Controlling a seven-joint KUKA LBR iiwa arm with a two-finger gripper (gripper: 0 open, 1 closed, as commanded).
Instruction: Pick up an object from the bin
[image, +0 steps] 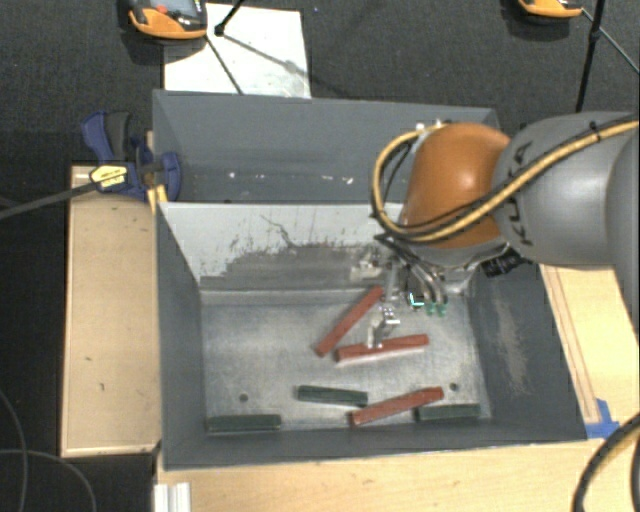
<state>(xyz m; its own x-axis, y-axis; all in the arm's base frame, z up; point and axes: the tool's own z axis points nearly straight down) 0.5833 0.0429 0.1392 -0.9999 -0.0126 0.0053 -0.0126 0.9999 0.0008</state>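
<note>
Sticks were scattered over the floor of the bin (180, 330). Along the front wall, a left green stick (243, 424) was laid in one corner and a right green stick (447, 411) towards the other, with a front red stick (397, 406) just beside the latter. A mid green stick (331, 396) was placed slightly farther back. Beyond these, at the centre, a flat red stick (380, 348) was laid nearly level, and a slanted red stick (348, 322) was angled up from its left end. The pincer (387, 320) was held low, directly over the flat red stick; whether it was open or closed could not be told. Behind it, the orange cover (450, 185) and arm (575, 200) were seen.
</note>
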